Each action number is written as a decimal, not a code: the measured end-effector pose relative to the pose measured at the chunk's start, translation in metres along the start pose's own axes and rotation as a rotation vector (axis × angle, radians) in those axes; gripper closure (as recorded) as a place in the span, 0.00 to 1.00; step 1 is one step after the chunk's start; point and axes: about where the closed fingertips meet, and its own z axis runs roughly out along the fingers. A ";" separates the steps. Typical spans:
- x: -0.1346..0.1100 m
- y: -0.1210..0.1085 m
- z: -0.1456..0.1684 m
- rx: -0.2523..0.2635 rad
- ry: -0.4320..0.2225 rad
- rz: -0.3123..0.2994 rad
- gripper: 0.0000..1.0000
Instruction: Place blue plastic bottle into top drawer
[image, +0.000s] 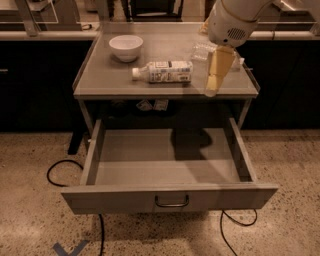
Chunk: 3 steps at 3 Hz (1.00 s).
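You have the gripper (212, 89) hanging over the right front part of the table (107, 82), pointing down from the white arm (231, 22) that enters at the upper right; its pale yellow tip sits close to the table's front edge, and you cannot tell from this angle whether it is open or closed, only that it holds nothing you can see. The blue plastic bottle (165, 71) lies on its side near the middle of the tabletop, white cap toward the left and label facing up, just to the left of the gripper and apart from it. Behind the gripper, toward the right rear of the table, you can make out 1 smaller clear bottle (199, 50), also lying down and partly hidden by the arm. A white bowl (125, 46) stands upright at the left rear of the tabletop, well apart from both bottles. Below the table, the top drawer (115, 200) is pulled fully out toward you, its grey floor bare except for the arm's shadow (190, 142) falling across the back right, and its 1 curved metal handle (171, 202) sits at the centre of the front panel. On the speckled floor, black cables (55, 170) loop at the left and right of the drawer, and a blue tape mark (70, 248) shows at the bottom left.
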 end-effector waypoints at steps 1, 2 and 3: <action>0.000 0.000 -0.001 0.001 0.000 0.001 0.00; -0.003 -0.014 0.014 0.007 -0.020 -0.028 0.00; -0.028 -0.042 0.044 -0.018 -0.050 -0.126 0.00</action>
